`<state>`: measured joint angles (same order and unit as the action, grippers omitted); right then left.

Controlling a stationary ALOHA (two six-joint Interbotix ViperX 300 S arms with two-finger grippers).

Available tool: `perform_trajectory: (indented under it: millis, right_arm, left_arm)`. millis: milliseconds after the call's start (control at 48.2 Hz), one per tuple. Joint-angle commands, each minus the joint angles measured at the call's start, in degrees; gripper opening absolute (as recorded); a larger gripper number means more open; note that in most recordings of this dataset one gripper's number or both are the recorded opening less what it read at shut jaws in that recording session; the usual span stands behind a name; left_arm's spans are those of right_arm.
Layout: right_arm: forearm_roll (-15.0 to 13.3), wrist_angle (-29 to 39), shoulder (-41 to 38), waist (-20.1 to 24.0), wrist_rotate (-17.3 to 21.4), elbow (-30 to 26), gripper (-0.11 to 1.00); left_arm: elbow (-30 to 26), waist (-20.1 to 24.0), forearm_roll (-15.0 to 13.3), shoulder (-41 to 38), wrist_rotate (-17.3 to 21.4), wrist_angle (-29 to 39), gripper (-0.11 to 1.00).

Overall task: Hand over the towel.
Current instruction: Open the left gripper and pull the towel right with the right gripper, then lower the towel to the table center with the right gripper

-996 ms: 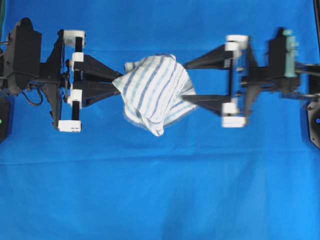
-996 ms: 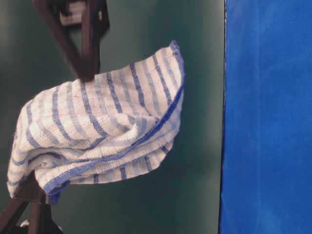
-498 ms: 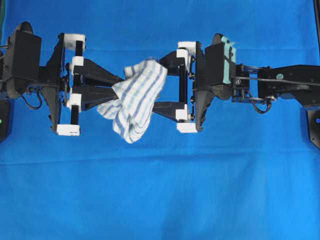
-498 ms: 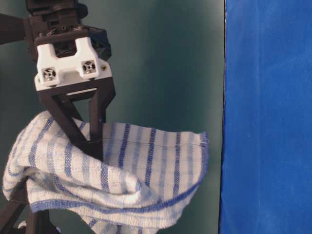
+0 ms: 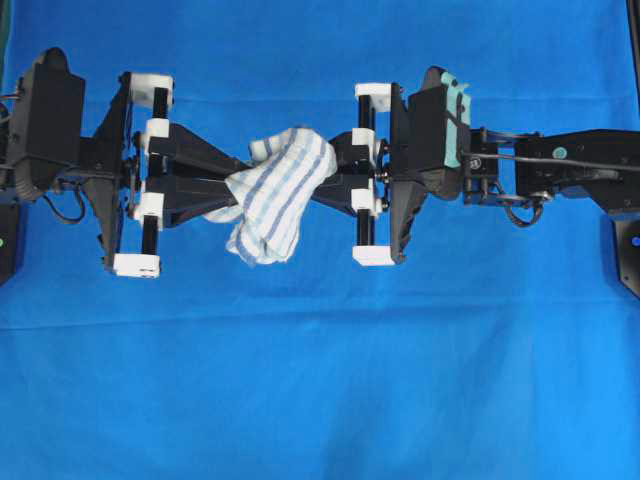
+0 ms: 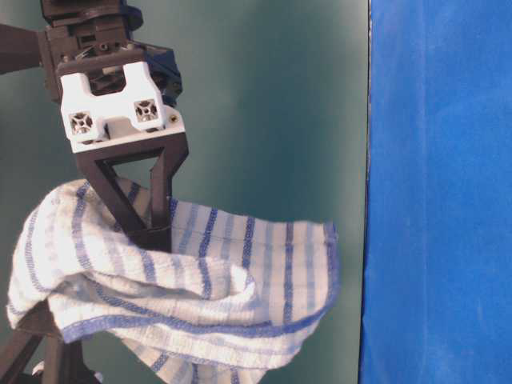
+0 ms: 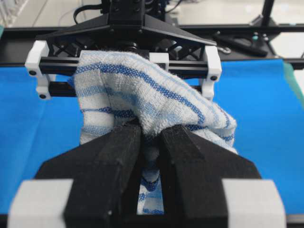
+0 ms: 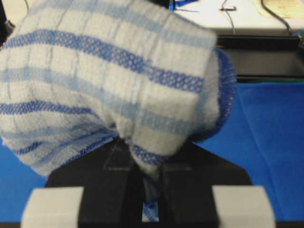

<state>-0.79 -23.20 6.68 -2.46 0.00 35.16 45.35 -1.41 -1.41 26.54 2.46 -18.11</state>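
Observation:
The towel, white with blue and grey stripes, hangs in the air between my two grippers above the middle of the table. My left gripper is shut on its left part; in the left wrist view the jaws pinch a fold of the towel. My right gripper is shut on its right part; in the right wrist view the jaws pinch the towel, which fills most of that view. In the table-level view the right gripper bites into the bunched towel.
A large plain blue cloth covers the table under both arms. The two grippers face each other tip to tip, with only the bunched towel between them. The right gripper's body stands close behind the towel in the left wrist view.
The right gripper came in from the right with its jaws open around the towel, then closed on it. The towel bunched up narrower. The left gripper kept its hold and place.

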Motion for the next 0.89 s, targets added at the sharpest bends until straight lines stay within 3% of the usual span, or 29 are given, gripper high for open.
perform_trajectory:
  millis: [0,207,436,519,871]
  right_arm:
    - [0.09,0.18,1.41,0.09,0.18,-0.88,0.05]
    - [0.18,1.23,2.29,0.26,0.35,-0.62,0.05]
    - [0.35,1.93,6.59,0.35,0.35,2.64,0.05]
    - [0.35,2.46,9.4,0.35,0.35,4.75,0.05]
    - [1.23,8.53,26.54,0.35,0.44,15.47,0.05]
  left_arm:
    - [-1.32,-0.26,-0.09,-0.09,-0.09,-0.35,0.06]
    - [-1.76,0.53,-0.18,-0.53,-0.18,-0.62,0.1]
    - [-0.79,0.62,-0.18,0.79,-0.18,-0.62,0.74]
    - [0.0,0.62,-0.18,2.02,-0.18,-0.7,0.89]
    - [4.75,0.62,-0.18,9.84,-0.09,0.09,0.87]
